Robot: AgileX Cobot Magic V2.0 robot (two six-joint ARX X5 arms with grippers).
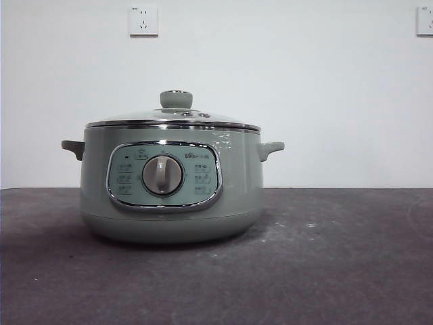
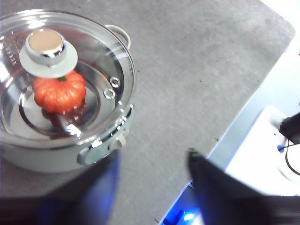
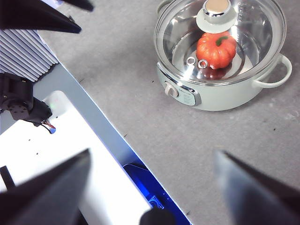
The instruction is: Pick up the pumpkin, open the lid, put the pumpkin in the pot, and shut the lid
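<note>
The pale sage-green pot (image 1: 172, 196) stands on the grey table, its control panel and grey dial (image 1: 162, 175) facing the front view. The glass lid (image 1: 172, 120) with its pale green knob (image 1: 176, 99) sits on the pot. Through the lid, the orange pumpkin (image 2: 59, 92) lies inside the pot; it also shows in the right wrist view (image 3: 216, 49). My left gripper (image 2: 152, 176) is open and empty, high above the table beside the pot (image 2: 61, 154). My right gripper (image 3: 152, 180) is open and empty, high and away from the pot (image 3: 220, 96).
The grey table (image 1: 325, 264) runs to a white wall with two sockets (image 1: 143, 20). The wrist views show the table's edge, a white base (image 3: 70, 154) with blue light and cables beside it.
</note>
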